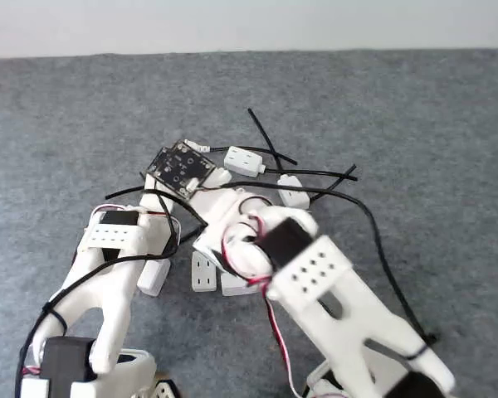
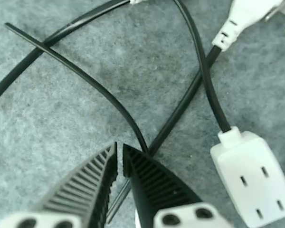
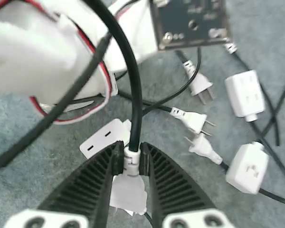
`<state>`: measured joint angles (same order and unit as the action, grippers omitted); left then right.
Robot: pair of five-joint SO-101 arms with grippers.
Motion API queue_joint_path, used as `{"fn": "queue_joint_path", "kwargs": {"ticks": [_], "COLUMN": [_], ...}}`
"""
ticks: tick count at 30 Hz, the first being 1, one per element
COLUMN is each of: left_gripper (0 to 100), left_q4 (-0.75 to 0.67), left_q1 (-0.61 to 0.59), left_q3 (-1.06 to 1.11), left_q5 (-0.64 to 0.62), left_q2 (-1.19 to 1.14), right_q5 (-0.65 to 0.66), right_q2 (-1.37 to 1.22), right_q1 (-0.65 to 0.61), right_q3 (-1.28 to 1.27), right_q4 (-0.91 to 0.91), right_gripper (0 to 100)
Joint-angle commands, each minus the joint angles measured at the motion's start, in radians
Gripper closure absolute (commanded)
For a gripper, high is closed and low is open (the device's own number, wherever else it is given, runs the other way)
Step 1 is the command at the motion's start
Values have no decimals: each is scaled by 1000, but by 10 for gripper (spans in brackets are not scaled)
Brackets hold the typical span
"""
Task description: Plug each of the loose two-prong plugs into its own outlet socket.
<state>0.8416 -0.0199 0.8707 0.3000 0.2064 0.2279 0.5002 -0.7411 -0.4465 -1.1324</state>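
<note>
Right gripper [image 3: 131, 147] clamped around a white plug [image 3: 128, 192] at its neck, left gripper [image 2: 119, 147] closed to a slit above crossing black cables [image 2: 176, 111]

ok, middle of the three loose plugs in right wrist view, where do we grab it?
Probably the middle plug by its white moulded body, from above, pinched across its width behind the prongs. It lies flat, prongs toward the outlet sockets, so they stay free. The right gripper is shut on another plug.
</note>
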Motion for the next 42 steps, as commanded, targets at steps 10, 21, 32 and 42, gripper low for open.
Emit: {"fn": "queue_joint_path", "kwargs": {"ticks": [10,21,32,42], "left_gripper": [985,985,985,985], "left_q4": [15,25,-58,-379], "left_q1": [26,57,72,-149], "left_q3": [-4,21,153,173], "left_q5": [81,153,181,-365], "left_q2": [31,46,203,212], "right_q5": [-8,-15,-68,-420], "right_q2": [97,-84,-122,-124], "right_q1": [67,67,97,140], "right_q3": [37,25,25,-201], "right_q4": [27,120,153,414], "right_gripper": [990,990,990,990]}}
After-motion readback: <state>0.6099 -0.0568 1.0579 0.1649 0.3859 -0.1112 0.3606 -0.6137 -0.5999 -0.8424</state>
